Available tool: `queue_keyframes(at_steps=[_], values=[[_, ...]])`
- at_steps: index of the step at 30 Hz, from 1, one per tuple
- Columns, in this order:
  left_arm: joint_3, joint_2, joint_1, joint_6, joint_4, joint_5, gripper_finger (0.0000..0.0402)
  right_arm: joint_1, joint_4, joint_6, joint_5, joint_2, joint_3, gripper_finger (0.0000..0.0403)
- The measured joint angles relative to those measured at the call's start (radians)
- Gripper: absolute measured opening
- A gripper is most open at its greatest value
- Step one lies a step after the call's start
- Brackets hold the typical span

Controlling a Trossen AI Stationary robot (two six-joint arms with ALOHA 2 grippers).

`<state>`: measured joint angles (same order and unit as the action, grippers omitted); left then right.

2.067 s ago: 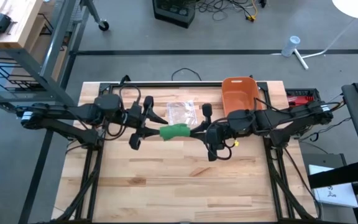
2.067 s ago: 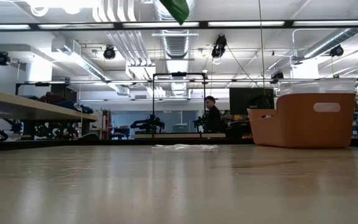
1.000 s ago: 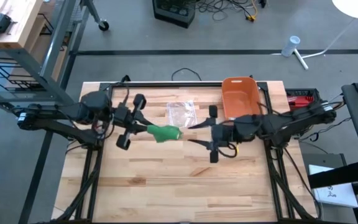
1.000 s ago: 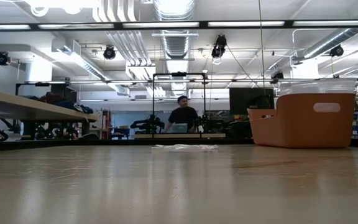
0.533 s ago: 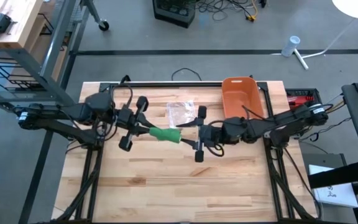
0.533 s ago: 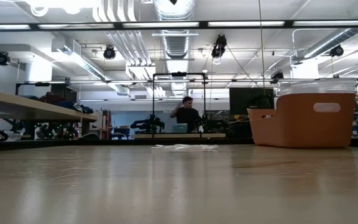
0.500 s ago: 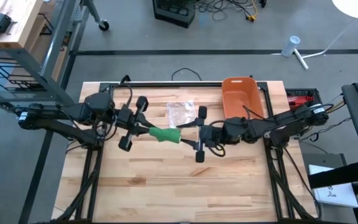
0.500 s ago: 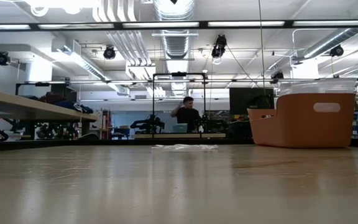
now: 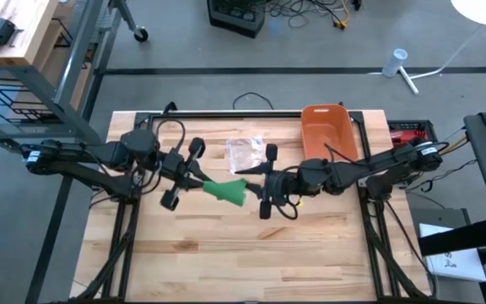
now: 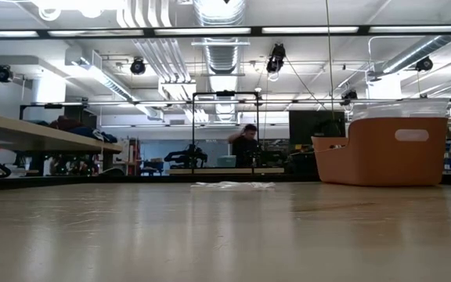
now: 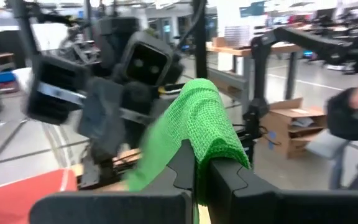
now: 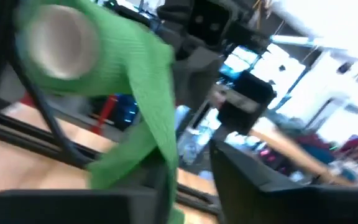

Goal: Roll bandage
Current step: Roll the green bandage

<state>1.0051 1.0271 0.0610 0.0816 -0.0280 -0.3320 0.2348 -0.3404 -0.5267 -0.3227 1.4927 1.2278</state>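
Observation:
A green bandage (image 9: 224, 192) hangs in the air over the middle of the table, between my two grippers. Its rolled end with a pale core (image 12: 58, 40) is on the side of my right gripper; my left gripper (image 9: 199, 181) is shut on the other end. A loose strip (image 12: 160, 149) runs from the roll down toward my right gripper (image 9: 251, 181). That gripper points level from the table's right and is open, one finger (image 12: 253, 177) on each side of the strip. A gap shows beside the strip. Neither gripper appears in the low view. My left gripper pinches the green bandage (image 11: 199, 146) between its two shut fingers, coming level from the table's left. The cloth bulges up over the fingertips and trails off to one side. The bandage is lifted clear of the table. Whether my right gripper touches the strip I cannot tell.
An orange bin (image 9: 327, 131) stands at the far right of the table and shows in the low view too (image 10: 382, 153). A clear plastic bag (image 9: 247, 152) lies beside it at the far middle. A person (image 10: 247, 145) is in the room behind.
My right gripper has moved toward the table's left, up to the bandage's free end, and has rolled about its own line. The bandage, a strip between my grippers a moment ago, now flares out as a wedge toward my right gripper.

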Motion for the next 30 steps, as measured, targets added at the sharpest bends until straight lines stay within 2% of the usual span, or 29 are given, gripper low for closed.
queue_keyframes(at_steps=[4,5,11,17,23,27,30], values=[[0.000,-0.001,0.010,-0.008,0.043,-0.030,0.0004,0.001,0.004,-0.157,-0.100,-0.011,0.001,0.0021],[0.000,-0.002,0.012,-0.010,0.060,-0.031,0.0004,0.003,0.005,-0.191,-0.122,-0.017,0.001,0.0011],[0.000,0.001,0.021,-0.021,0.157,-0.036,0.0004,0.008,0.000,-0.277,-0.181,-0.083,0.019,0.0003],[-0.005,0.004,0.038,-0.019,0.164,-0.036,0.0004,0.002,0.034,-0.242,-0.209,-0.149,0.026,0.0001],[-0.005,0.000,0.039,-0.043,0.150,-0.009,0.0004,0.017,0.222,-0.017,-0.115,-0.158,0.023,0.0023],[-0.005,-0.015,0.038,-0.047,0.156,0.081,0.0004,0.043,0.293,0.153,-0.083,-0.149,0.025,0.0074],[-0.005,-0.023,0.037,-0.047,0.145,0.088,0.0004,0.051,0.290,0.268,-0.037,-0.143,0.020,0.0122]])
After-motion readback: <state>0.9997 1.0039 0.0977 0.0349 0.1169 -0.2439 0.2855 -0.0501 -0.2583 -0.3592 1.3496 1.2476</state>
